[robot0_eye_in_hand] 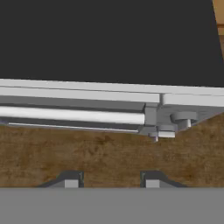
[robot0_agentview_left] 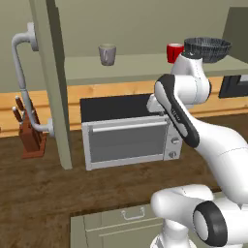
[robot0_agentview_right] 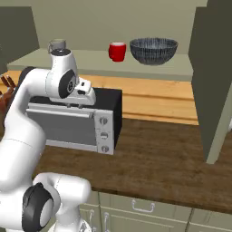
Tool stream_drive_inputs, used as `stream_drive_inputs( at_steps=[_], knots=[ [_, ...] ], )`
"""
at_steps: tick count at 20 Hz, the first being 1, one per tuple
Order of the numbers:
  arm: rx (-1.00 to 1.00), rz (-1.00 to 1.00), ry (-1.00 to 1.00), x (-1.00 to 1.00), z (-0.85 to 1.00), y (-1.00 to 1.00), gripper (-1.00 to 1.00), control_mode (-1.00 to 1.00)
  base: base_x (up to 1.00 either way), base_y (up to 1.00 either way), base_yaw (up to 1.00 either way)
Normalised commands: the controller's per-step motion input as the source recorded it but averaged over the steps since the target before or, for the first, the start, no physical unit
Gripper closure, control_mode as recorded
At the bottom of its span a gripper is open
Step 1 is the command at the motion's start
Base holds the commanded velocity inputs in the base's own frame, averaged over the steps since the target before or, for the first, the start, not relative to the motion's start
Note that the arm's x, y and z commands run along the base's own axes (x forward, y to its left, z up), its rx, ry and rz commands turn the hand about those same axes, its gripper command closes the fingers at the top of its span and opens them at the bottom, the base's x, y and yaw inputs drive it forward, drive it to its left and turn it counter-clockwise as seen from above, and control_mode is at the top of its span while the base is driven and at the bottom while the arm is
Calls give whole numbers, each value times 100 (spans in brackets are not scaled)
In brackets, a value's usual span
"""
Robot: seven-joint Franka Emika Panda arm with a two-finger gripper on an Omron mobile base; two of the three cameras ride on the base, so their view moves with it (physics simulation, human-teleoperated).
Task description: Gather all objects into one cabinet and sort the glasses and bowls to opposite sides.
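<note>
On the shelf (robot0_agentview_left: 126, 68) of the olive-grey cabinet stand a grey handled mug (robot0_agentview_left: 107, 54), a red cup (robot0_agentview_left: 174, 52) and a wide dark ribbed bowl (robot0_agentview_left: 207, 48). The mug is to the left, and the red cup and bowl sit close together to the right. From the right base view the mug (robot0_agentview_right: 56, 45) peeks over the arm, left of the red cup (robot0_agentview_right: 117, 51) and the bowl (robot0_agentview_right: 153, 50). My gripper (robot0_eye_in_hand: 111, 180) hangs over the front edge of the toaster oven, below the shelf. It is open, with nothing between its fingertips (robot0_eye_in_hand: 72, 180).
A silver toaster oven (robot0_agentview_left: 130, 135) with a black top stands on the wooden counter (robot0_agentview_right: 154, 149) beneath the shelf. The cabinet door (robot0_agentview_left: 54, 82) stands open at the left with its pale tubular handle (robot0_agentview_left: 20, 68). A knife block (robot0_agentview_left: 32, 133) sits beside it. Drawers (robot0_agentview_left: 121, 220) run below.
</note>
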Motion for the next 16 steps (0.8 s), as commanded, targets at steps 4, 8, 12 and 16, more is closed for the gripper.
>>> stream_drive_inputs(
  at_steps=[4,8,12,16],
  knots=[
    [0,0,0,0,0,0,-100,100,-31,-1,0],
    [0,0,0,0,0,0,-100,100,-100,0,0],
    [0,0,0,0,0,0,-100,100,-100,0,0],
    [0,0,0,0,0,0,-100,100,-71,-69,-32]
  ],
)
